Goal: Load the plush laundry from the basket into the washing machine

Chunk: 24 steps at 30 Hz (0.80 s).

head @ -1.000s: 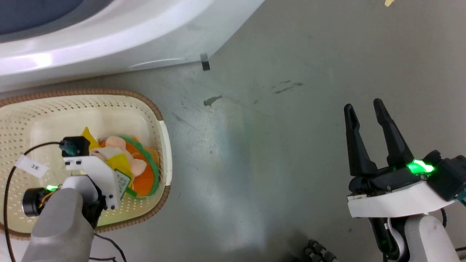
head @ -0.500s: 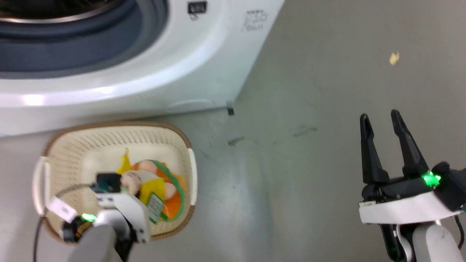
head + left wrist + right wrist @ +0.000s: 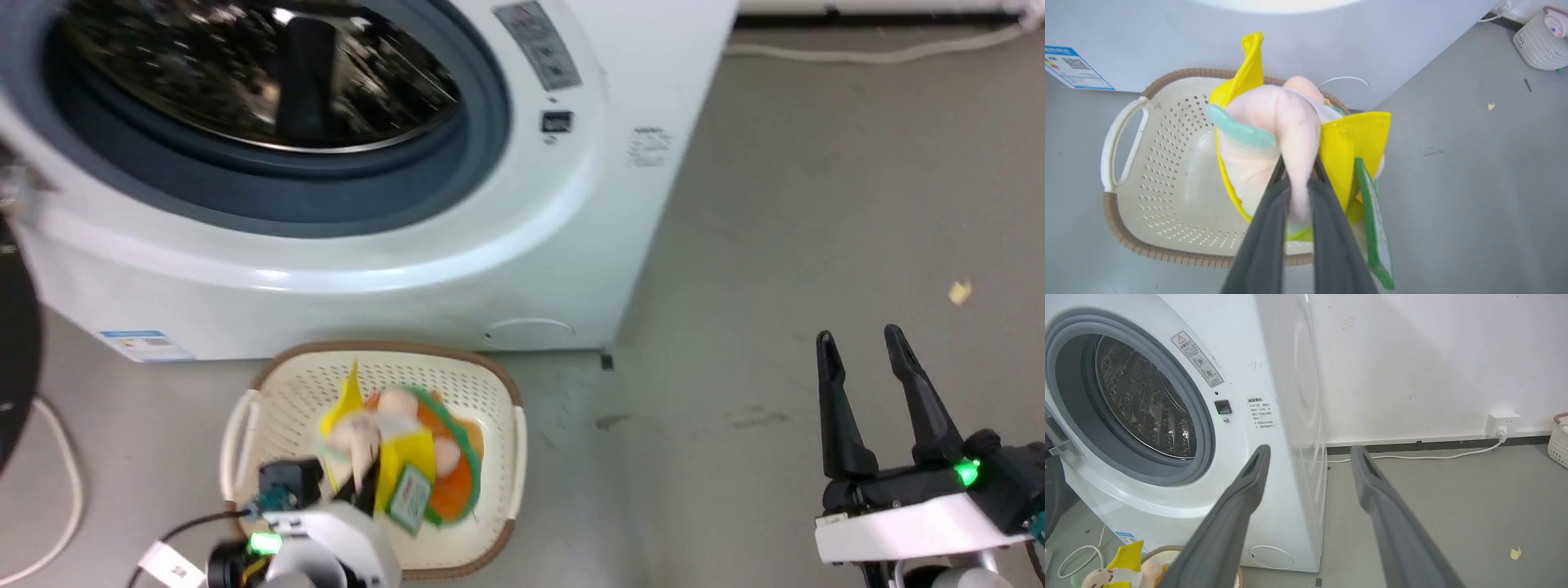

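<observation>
The plush laundry (image 3: pixel 392 449), a pink, yellow and orange toy with a green-edged tag (image 3: pixel 1374 232), hangs above the cream basket (image 3: pixel 498 408). My left gripper (image 3: pixel 1296 165) is shut on its pink part, lifting it over the basket floor (image 3: pixel 1180 183). The toy (image 3: pixel 1122 571) also peeks in at the lower left of the right wrist view. The white washing machine (image 3: pixel 571 212) stands just behind the basket, its grey ring and steel drum (image 3: pixel 1147 412) exposed, the door swung aside. My right gripper (image 3: pixel 861 343) hovers open over the bare floor to the right, holding nothing.
A black door edge (image 3: pixel 16 351) and a white cable (image 3: pixel 57 490) lie at the far left. A wall socket (image 3: pixel 1502 422) with its cord runs along the back wall, and a second white basket (image 3: pixel 1541 41) stands far right. A yellow scrap (image 3: pixel 959 291) lies on the grey floor.
The head camera has tilted up, bringing the washer's drum into view. The toy has risen from the basket floor in my shut left gripper. The right gripper keeps its open pose.
</observation>
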### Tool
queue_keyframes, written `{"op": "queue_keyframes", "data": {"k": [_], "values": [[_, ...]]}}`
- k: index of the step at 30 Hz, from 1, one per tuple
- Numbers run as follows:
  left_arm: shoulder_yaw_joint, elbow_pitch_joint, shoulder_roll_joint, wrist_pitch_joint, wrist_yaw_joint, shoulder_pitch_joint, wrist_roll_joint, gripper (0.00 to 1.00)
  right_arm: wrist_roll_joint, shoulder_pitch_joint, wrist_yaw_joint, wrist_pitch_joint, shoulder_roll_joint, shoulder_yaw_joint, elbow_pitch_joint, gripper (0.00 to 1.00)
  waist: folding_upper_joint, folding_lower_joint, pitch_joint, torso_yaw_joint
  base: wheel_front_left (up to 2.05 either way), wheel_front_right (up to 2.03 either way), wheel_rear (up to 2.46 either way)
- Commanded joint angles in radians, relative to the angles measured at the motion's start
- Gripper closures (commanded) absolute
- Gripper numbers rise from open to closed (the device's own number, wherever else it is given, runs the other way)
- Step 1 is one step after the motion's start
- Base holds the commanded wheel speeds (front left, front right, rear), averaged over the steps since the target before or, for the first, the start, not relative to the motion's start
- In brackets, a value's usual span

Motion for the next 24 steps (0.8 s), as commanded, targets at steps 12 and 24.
{"op": "queue_keyframes", "data": {"k": [12,24], "values": [[0.220,-0.686,-0.019,-0.013,0.051,0.118,0.117,1.00,-0.014,0.014,-0.001,-0.004,0.001,0.012,-0.023,0.00,-0.0001,0.0003,-0.006,0.045,0.00,0.00,0.00],[0.278,-0.779,0.121,0.105,0.015,-0.267,0.141,1.00,0.006,-0.098,-0.001,-0.004,0.001,0.032,-0.061,0.00,-0.0001,0.0003,0.277,-0.042,0.00,0.00,0.00]]}}
